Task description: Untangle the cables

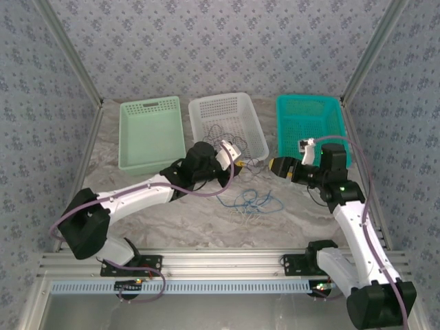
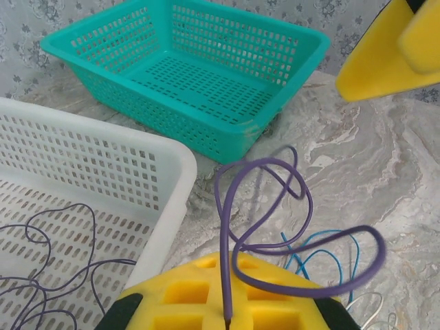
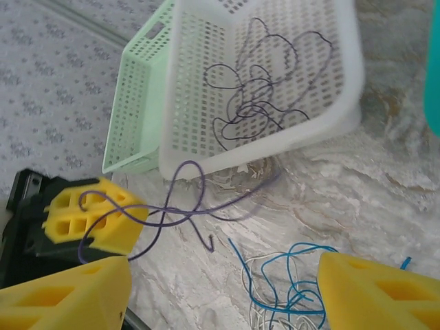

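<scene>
Three baskets full of little holes sit in a row on the tabletop, which is grey and white like marble. The white basket is just past the left claw, very near its tip. The green basket is past that claw too, off to its left, just beside the white one. The teal basket sits right behind the right claw. Walls with small blue flowers stand far beyond both claws. A shiny metal rail runs across on the near side of both claws.
</scene>
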